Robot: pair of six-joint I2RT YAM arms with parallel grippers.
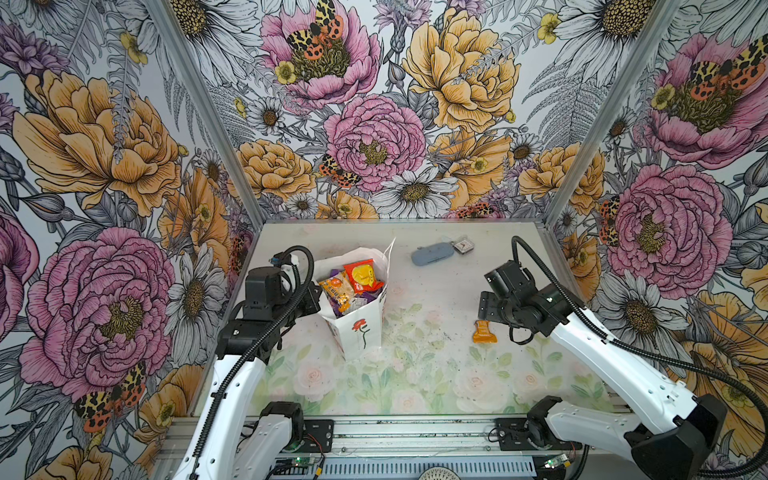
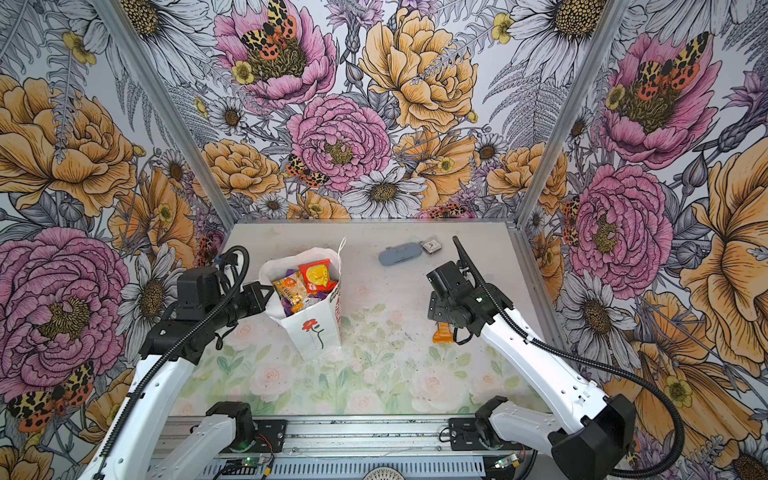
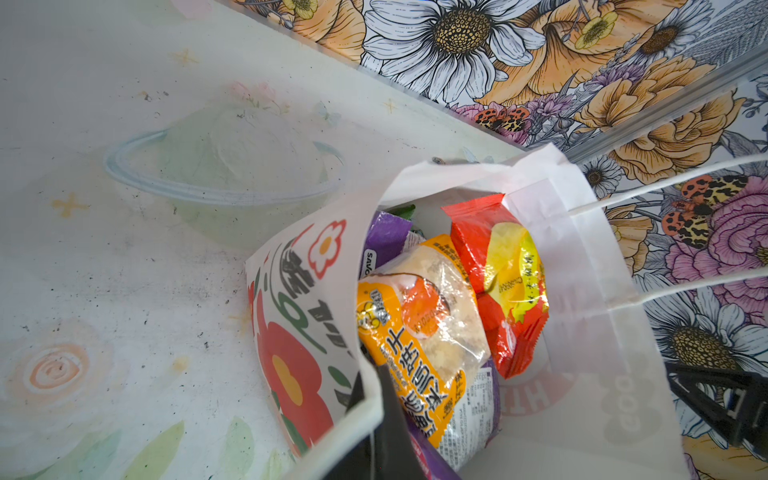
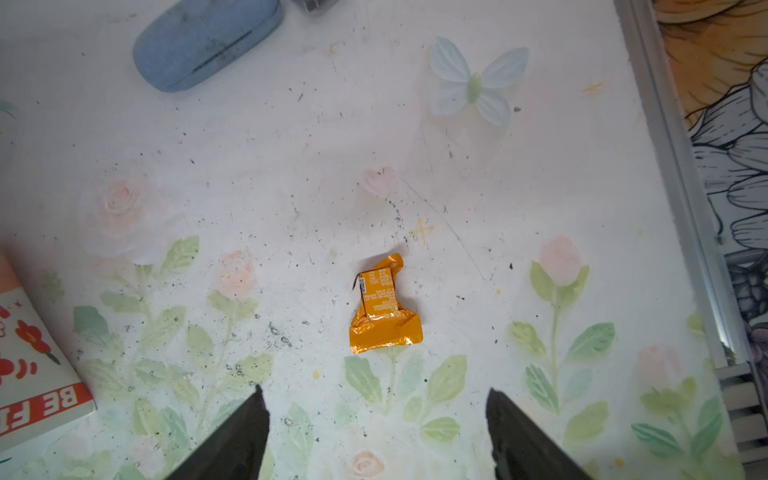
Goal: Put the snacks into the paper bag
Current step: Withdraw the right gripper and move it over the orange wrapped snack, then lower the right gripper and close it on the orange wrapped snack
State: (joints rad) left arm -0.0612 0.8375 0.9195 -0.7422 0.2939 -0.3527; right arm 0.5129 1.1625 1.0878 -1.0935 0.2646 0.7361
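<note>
Right pincer, jaws apart, hovers over an orange packet, the only one left on the surface, at right. Left pincer is clamped on the rim of the paper bag, far left, which holds the other snacks.

Both top views are taken from high above the front edge of the bench, pitched steeply down toward the rear wall at 12 o'clock. They share almost the whole bench surface and both arms. The left wrist camera sits very close, looking down into the open mouth of the paper bag, which stands at 9 o'clock of the bench centre. The right wrist camera looks down from farther off, past the spread right end effector, onto the orange packet at 3 o'clock. Both wrist views include the paper bag.
</note>
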